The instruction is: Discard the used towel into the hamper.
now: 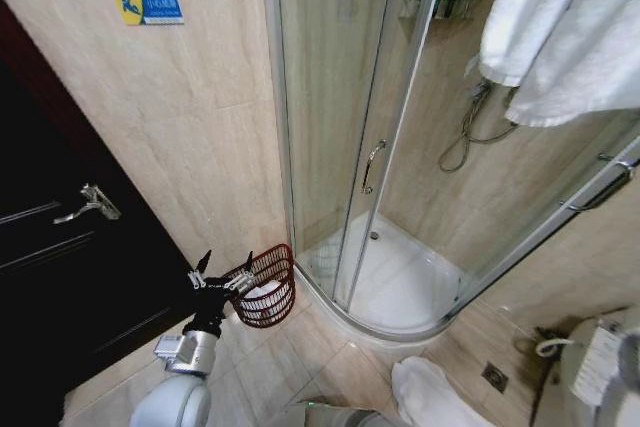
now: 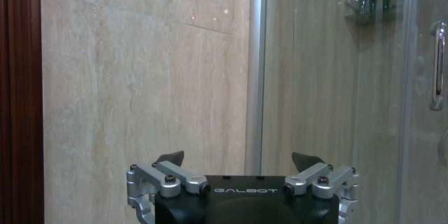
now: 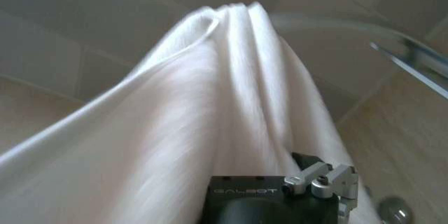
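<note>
Dark red-brown wicker forms the hamper [image 1: 268,287], which is seen on the tiled floor in the corner between the beige wall and the curved glass shower enclosure [image 1: 340,137], just beside the enclosure's lower rail. The hamper's long axis is upright rather than tilted, its open mouth pointing up, its narrower base on the floor. Something white is visible inside it. The left gripper [image 1: 223,274] is held at the hamper's rim on the side away from the enclosure, fingers spread apart and nothing between them; the same released jaws are seen in the left wrist view [image 2: 238,160], facing the wall and the enclosure's metal frame. A white towel [image 3: 210,108] is draped over the right gripper [image 3: 280,192] in long folds; its fingers are not clenched. More white towels [image 1: 560,27] hang above the enclosure.
</note>
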